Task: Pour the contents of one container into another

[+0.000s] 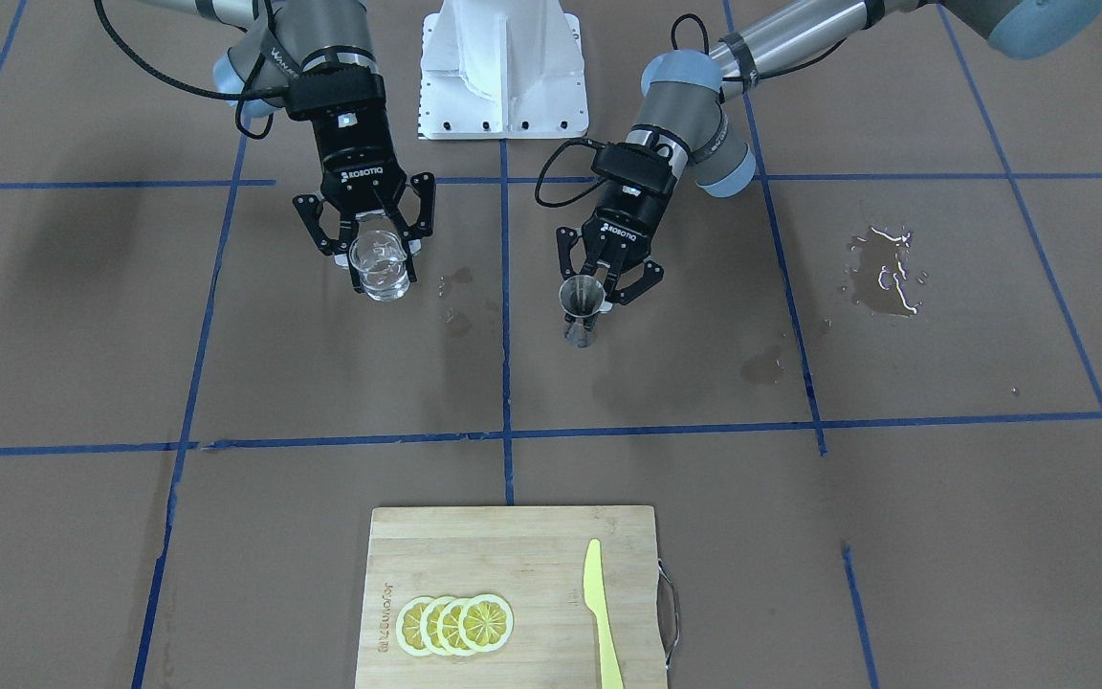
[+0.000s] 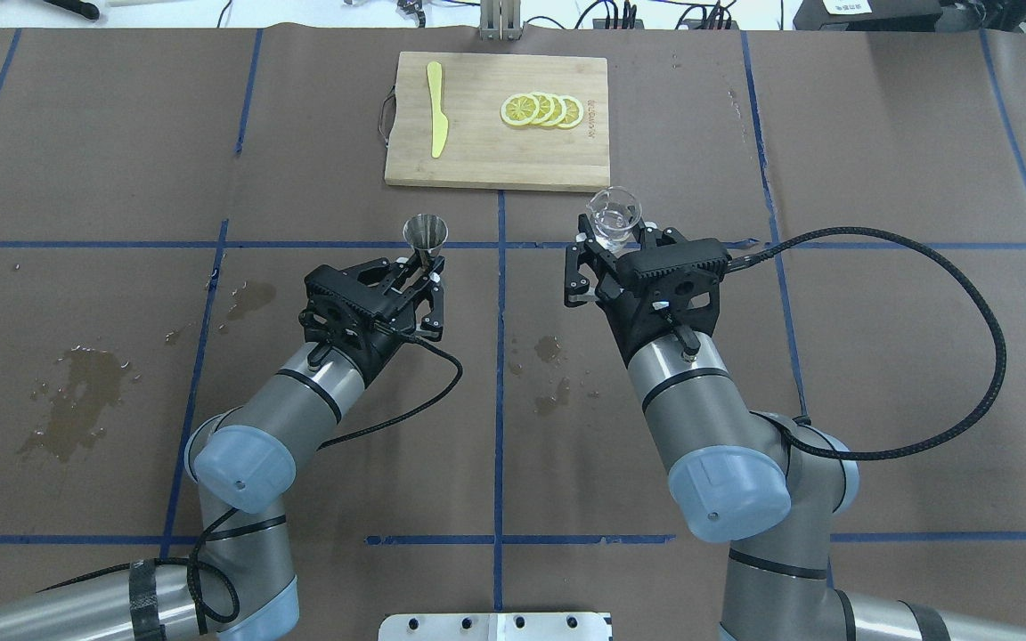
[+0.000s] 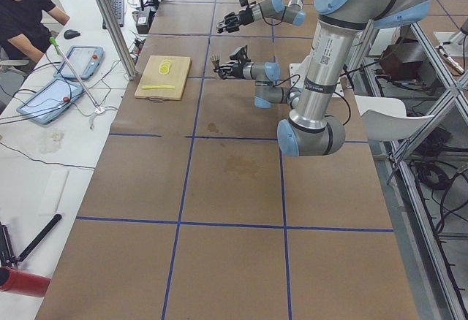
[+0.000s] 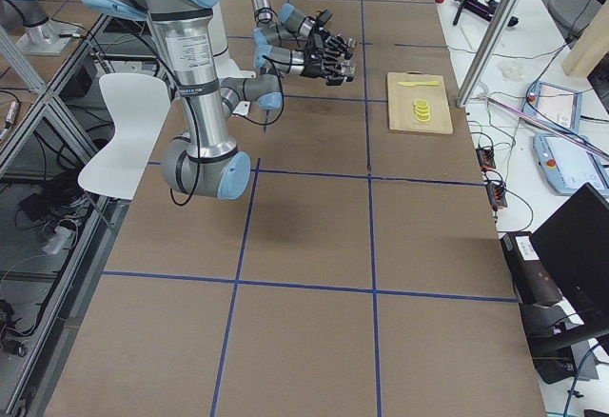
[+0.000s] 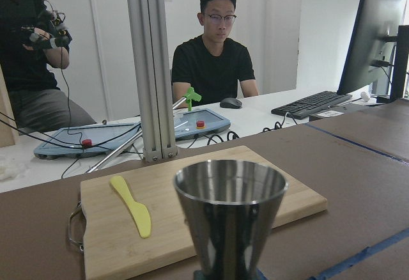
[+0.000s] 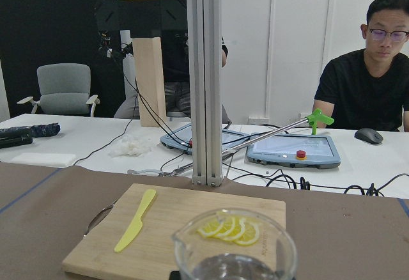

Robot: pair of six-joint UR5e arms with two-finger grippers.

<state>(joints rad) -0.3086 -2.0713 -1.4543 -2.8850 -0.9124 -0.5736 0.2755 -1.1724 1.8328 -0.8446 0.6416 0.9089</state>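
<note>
At the far left of the overhead view a wet puddle (image 2: 75,396) lies on the brown table (image 2: 878,356), well away from both arms. Next comes the left gripper (image 2: 417,267), its jaws closed narrowly on the waist of the silver jigger (image 2: 425,233). The jigger stands upright with its wide mouth up and looks to be held a little off the table, though the pictures do not settle that. Whether anything is in it I cannot tell, but the upper cone looks dry. Small damp stains (image 2: 550,374) mark the table between the two arms. Beyond them, at the far edge, a cutting board (image 2: 495,165) carries a yellow knife (image 2: 436,120) and a fan of lemon slices (image 2: 541,109). Right of the centre line, the right gripper (image 2: 618,249) has its jaws partly closed around the clear glass cup (image 2: 613,218). The cup is held upright above the table with clear liquid in its bottom. By my reading, both vessels are grasped and level, but they sit well apart across the blue tape line and no pouring has begun. What is left is to bring the cup over the jigger's mouth, tip it, and set it upright again.
</note>
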